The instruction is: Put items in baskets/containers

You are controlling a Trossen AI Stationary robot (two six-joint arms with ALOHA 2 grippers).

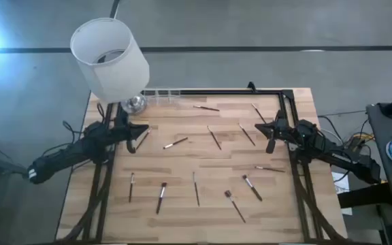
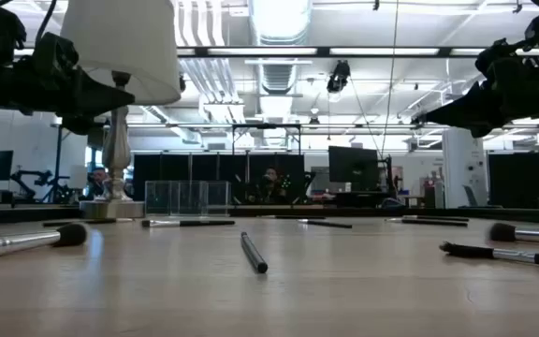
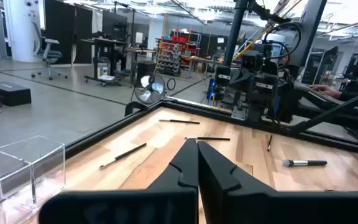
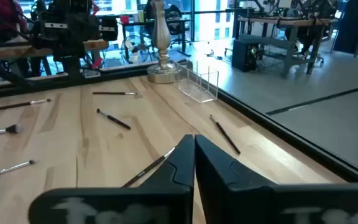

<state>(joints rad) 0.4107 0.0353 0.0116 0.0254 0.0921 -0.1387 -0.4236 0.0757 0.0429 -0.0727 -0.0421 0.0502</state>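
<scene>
Thin makeup brushes lie flat all over the wooden table (image 1: 203,204). Each one is long and skinny, with a dark or wood handle, a silver band and a small tuft of hair at one end. None of them touch each other. One brush (image 1: 175,143) lies near the middle of the table, a bit toward the left arm. Another brush (image 1: 214,137) lies just to the right of it. A brush with a fluffy dark tip (image 1: 161,197) lies near the front edge, and another brush (image 1: 252,187) lies in the front right part. In the low view, a dark brush (image 2: 254,253) points toward the camera in the middle of the table.

The clear plastic holder (image 1: 160,96) stands at the back edge of the table, right beside the silver foot of a lamp (image 1: 111,58) with a big white shade. The holder has square boxes side by side. No brush shows inside it.

The left gripper (image 1: 139,138) hangs over the left side of the table. Its two dark fingers (image 3: 185,168) are pressed together with nothing between them. The right gripper (image 1: 269,136) hangs over the right side. Its fingers (image 4: 207,165) are pressed together too, and it holds nothing.
</scene>
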